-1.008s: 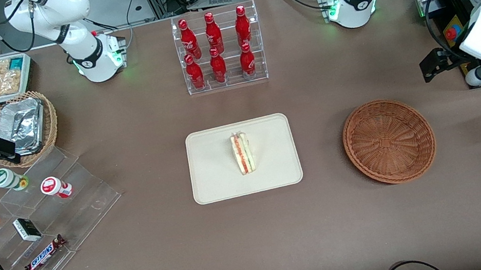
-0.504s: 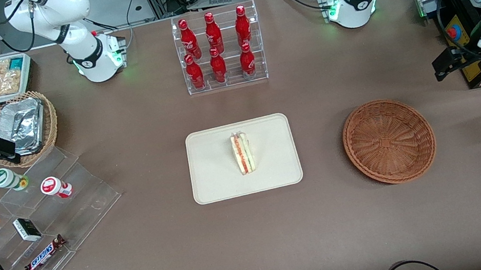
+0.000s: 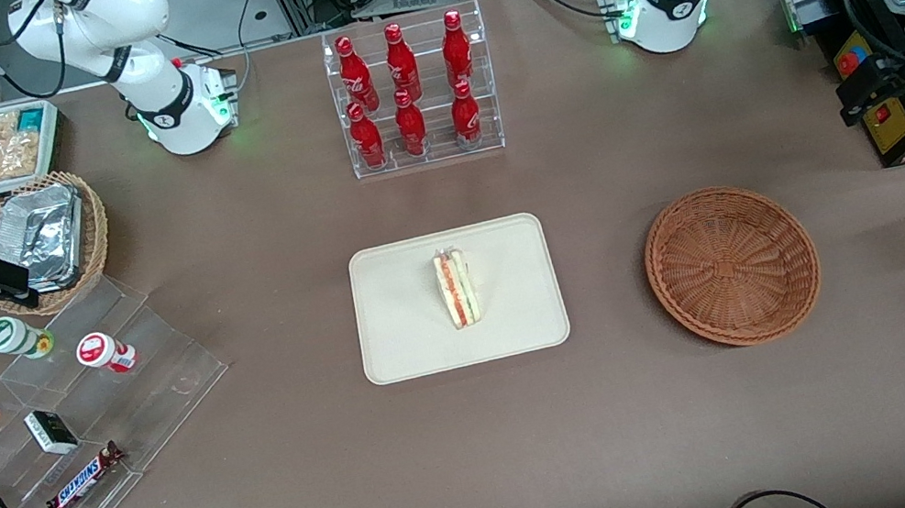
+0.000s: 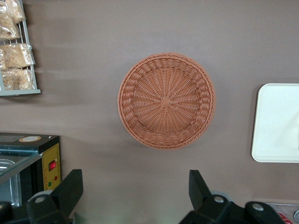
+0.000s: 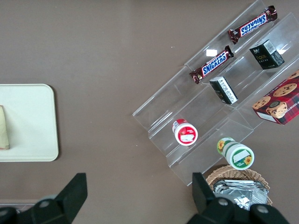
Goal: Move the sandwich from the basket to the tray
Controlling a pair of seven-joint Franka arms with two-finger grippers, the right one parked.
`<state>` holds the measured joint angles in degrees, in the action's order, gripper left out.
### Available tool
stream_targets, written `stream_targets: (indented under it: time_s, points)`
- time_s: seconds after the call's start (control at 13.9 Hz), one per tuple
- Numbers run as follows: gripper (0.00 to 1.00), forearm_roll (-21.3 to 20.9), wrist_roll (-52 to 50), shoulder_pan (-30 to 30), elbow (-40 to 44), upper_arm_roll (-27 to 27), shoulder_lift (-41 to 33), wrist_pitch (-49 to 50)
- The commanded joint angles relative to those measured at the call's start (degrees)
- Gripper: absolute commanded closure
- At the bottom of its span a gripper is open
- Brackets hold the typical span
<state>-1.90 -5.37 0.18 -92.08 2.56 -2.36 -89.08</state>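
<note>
Sandwich (image 3: pixel 457 289) lies on the tray (image 3: pixel 411 336), near its middle, a little toward the working arm's side. Filling edge with red and green layers faces up; narrow end points toward the front camera's edge of the counter (image 3: pixel 491 471). Right wrist view catches only a pale sliver of it at the frame edge.

Tray sits flat at mid-counter, long sides parallel to the counter's long edges. Rack of red bottles (image 3: pixel 413 93) stands farther from the front camera than the tray, well apart from it.

Basket (image 3: pixel 732 265) rests on the counter beside the tray, toward the working arm's end, with a gap of bare counter between. Nothing in it; woven bottom fully visible in the left wrist view (image 4: pixel 166 100).

Hand (image 4: pixel 133 193) hangs high above the counter near the working arm's end, close to the black machine (image 3: pixel 897 82) at that edge, clear of basket and tray. Its two dark fingers (image 4: pixel 70 189) stand wide apart, gripping nothing.
</note>
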Motion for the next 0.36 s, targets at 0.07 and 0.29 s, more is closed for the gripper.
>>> stream_targets:
  time_s: [0.07,0.29]
  points:
    - [0.00,0.58,0.01,-0.98,1.20,-1.15,0.25,1.36]
    - [0.00,0.76,0.18,-0.98,1.03,-1.33,0.16,1.45]
